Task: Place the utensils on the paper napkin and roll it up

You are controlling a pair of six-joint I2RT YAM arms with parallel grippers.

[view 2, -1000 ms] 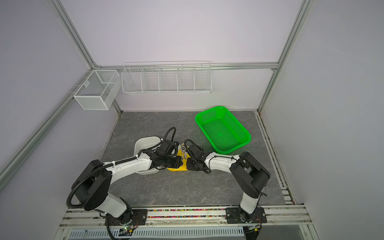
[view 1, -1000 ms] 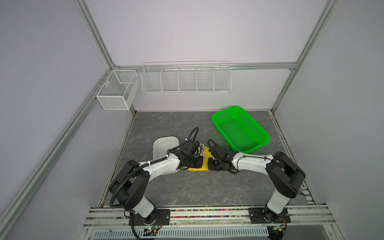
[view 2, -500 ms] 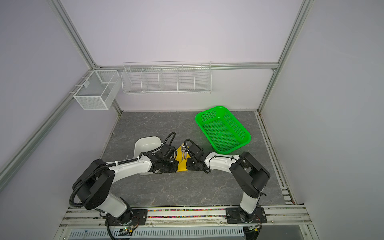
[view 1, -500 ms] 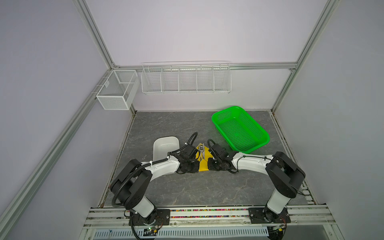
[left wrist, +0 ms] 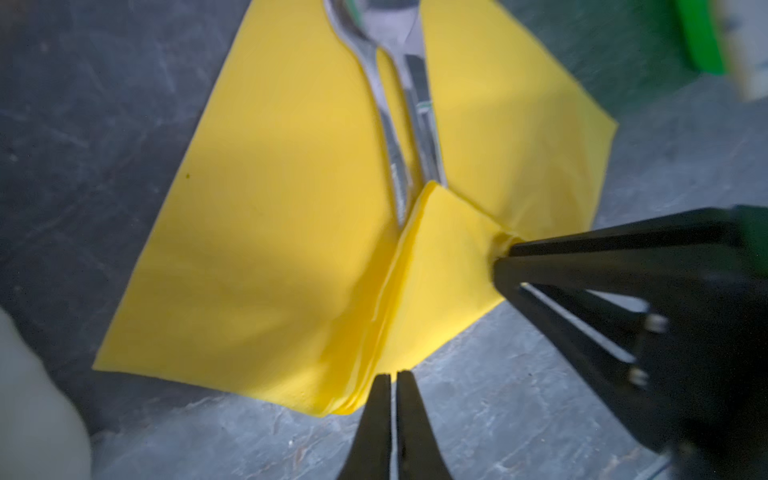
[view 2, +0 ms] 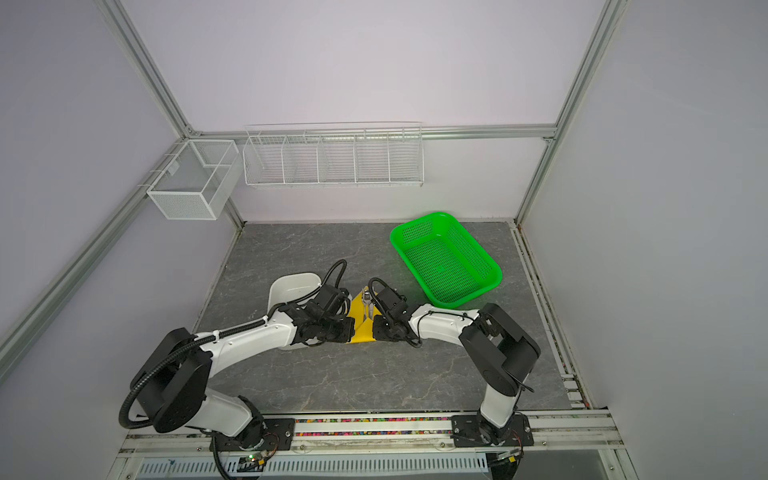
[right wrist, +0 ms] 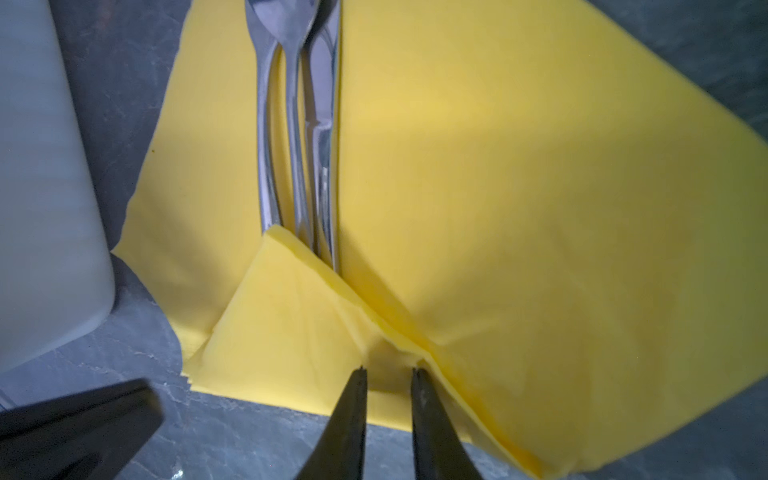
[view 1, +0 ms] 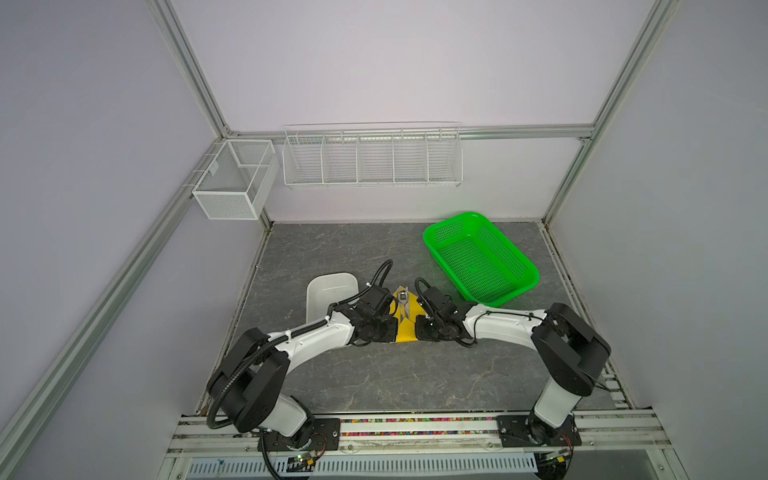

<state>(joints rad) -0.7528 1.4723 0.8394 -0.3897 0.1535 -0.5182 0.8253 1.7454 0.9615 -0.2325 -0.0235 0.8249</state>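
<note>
Paper napkin (left wrist: 270, 208), desk (view 1: 374, 374) centre: near corner folded over handles of utensils (left wrist: 399, 124). Right gripper (left wrist: 505, 249) pinches the flap; left gripper (left wrist: 390, 376) closed, empty, beside it. Advised: roll tight, cutlery parallel.

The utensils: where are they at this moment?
In both top views the utensils lie on the paper napkin, just right of the white tray and nearer the camera than the green basket.
</note>
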